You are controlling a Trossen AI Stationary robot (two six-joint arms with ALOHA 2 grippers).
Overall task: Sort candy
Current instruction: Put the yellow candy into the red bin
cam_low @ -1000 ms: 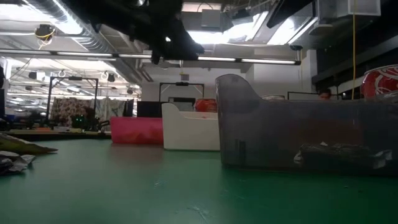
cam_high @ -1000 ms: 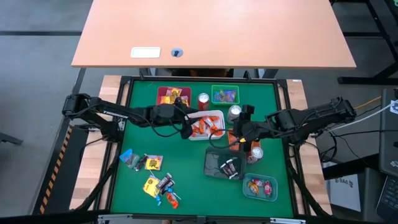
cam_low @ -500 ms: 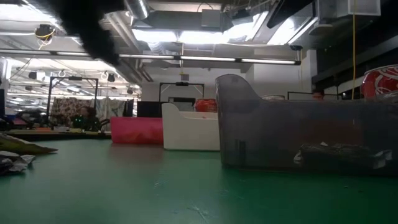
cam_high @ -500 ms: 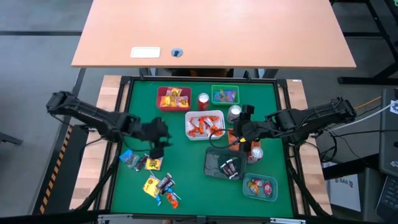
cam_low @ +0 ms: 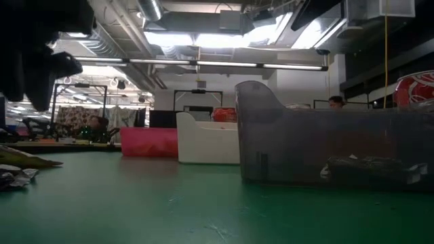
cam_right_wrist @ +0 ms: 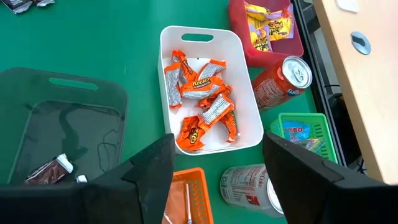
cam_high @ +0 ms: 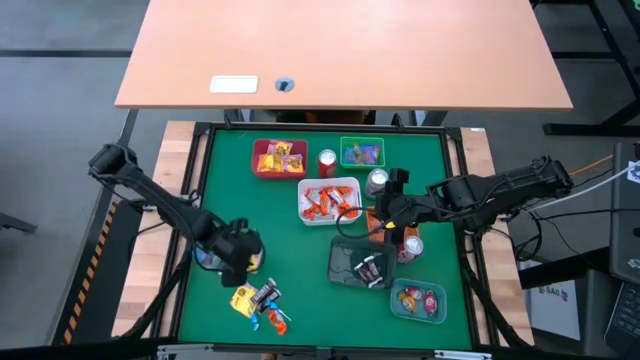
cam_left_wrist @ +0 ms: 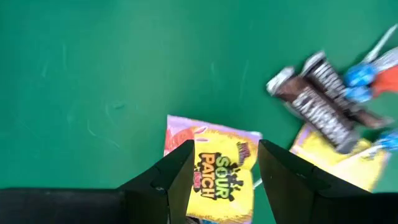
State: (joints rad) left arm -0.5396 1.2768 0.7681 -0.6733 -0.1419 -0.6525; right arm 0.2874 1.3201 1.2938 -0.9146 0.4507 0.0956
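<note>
Yellow Sour Patch packet [cam_left_wrist: 225,176] is lying flat on the green mat [cam_left_wrist: 93,68] between my left gripper's [cam_left_wrist: 224,180] spread fingers [cam_left_wrist: 171,180], which are hovering over it near the mat's front-left corner, gripping nothing. My right gripper [cam_right_wrist: 214,180] is waiting, fingers wide and empty, beside the white tray [cam_right_wrist: 171,37] of orange Reese's candy [cam_right_wrist: 202,93] toward the mat's right edge.

Overhead looking down, low view level – wrist views close, only the right showing white tray [cam_high: 331,202]
</note>
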